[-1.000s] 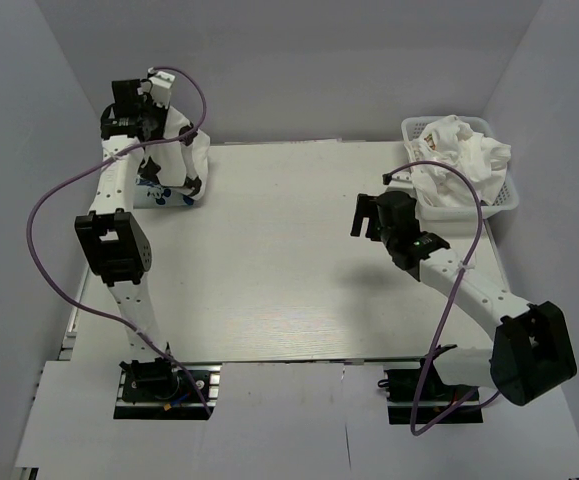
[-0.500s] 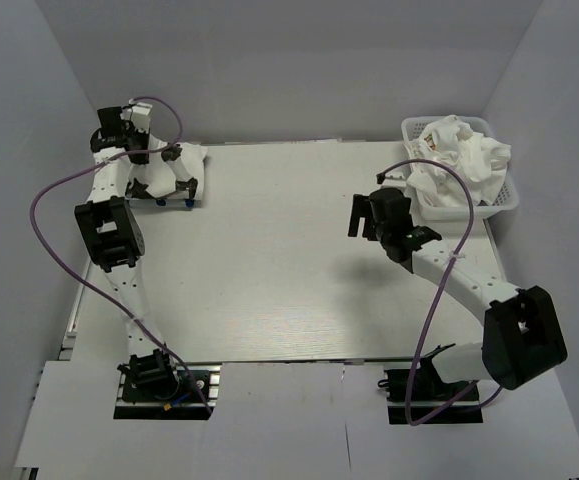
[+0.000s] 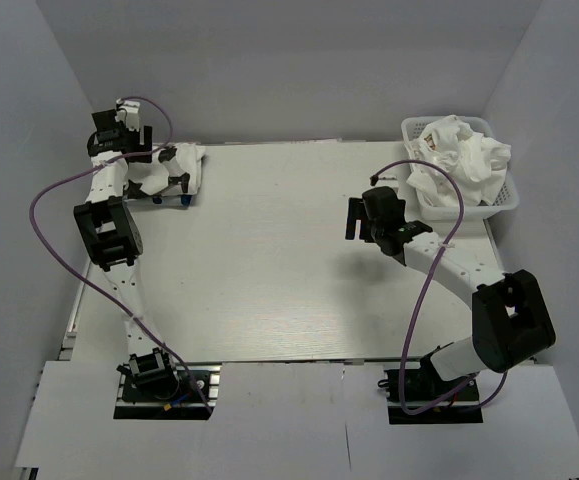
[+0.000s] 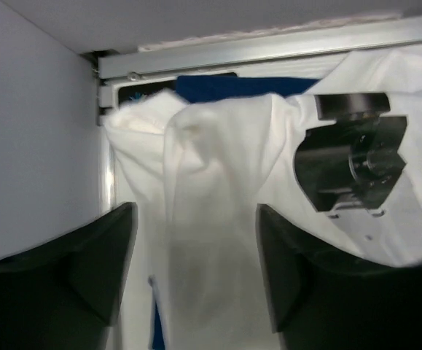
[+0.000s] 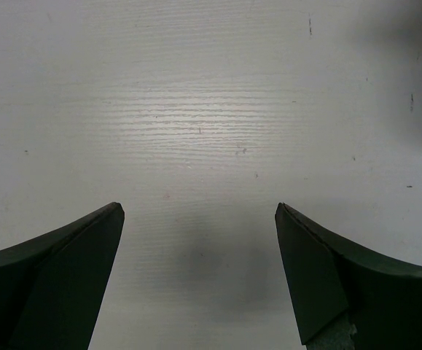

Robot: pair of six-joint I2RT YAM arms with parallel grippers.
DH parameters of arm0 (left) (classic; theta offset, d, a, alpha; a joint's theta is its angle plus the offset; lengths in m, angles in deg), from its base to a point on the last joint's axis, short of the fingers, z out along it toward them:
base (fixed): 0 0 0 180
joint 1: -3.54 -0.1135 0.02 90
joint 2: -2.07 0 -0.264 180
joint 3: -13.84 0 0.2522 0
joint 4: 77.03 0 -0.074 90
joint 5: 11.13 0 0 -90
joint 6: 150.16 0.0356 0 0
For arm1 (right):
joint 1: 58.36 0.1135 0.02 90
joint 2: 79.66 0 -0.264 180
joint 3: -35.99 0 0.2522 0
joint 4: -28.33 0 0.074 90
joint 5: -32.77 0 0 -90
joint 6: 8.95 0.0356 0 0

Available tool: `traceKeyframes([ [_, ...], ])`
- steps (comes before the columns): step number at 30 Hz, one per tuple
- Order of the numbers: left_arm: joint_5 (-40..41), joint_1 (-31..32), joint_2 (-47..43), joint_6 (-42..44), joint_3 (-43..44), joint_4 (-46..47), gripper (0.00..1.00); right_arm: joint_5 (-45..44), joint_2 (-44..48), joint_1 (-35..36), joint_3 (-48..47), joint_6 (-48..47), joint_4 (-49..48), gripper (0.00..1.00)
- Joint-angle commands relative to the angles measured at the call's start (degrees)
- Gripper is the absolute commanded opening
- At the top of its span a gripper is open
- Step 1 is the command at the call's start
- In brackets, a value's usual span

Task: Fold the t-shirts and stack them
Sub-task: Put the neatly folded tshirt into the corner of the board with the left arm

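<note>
A white t-shirt (image 3: 177,163) lies crumpled at the table's far left corner, on top of a white t-shirt (image 4: 225,86) with blue prints that shows only at its edges. My left gripper (image 3: 141,138) hovers right over that pile. In the left wrist view its jaws (image 4: 196,277) stand open, with white cloth (image 4: 211,189) lying under the gap and neither finger pinching it. My right gripper (image 3: 353,218) hangs open over bare table right of centre, and nothing sits between its fingers (image 5: 200,219).
A white basket (image 3: 501,205) at the far right holds a heap of white shirts (image 3: 459,150). The white t-shirt has a black print on it. The table's metal back rail (image 4: 269,47) and the left wall stand close to the pile.
The left gripper came down towards the far left corner with the hanging white t-shirt, laid it on the pile and opened. The right gripper drifted slightly down.
</note>
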Motion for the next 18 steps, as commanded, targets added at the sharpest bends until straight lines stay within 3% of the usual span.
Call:
traceKeyframes([
  [1, 6.6, -0.4, -1.2, -4.4, 2.4, 4.0, 0.99, -0.6, 0.0, 0.2, -2.9, 0.5, 0.2, 0.90],
  [12, 7.4, -1.5, -10.3, -14.4, -7.6, -1.9, 1.00, 1.1, 1.1, 0.2, -1.2, 0.4, -0.9, 0.90],
  [16, 0.2, -2.1, -14.2, -20.8, -8.0, -5.6, 1.00, 0.9, 1.7, 0.2, 0.0, 0.5, -1.5, 0.90],
  [18, 1.4, -1.2, -18.2, -22.6, -11.4, -3.9, 1.00, 1.0, 2.7, 0.2, 0.6, 0.4, -2.4, 0.90],
])
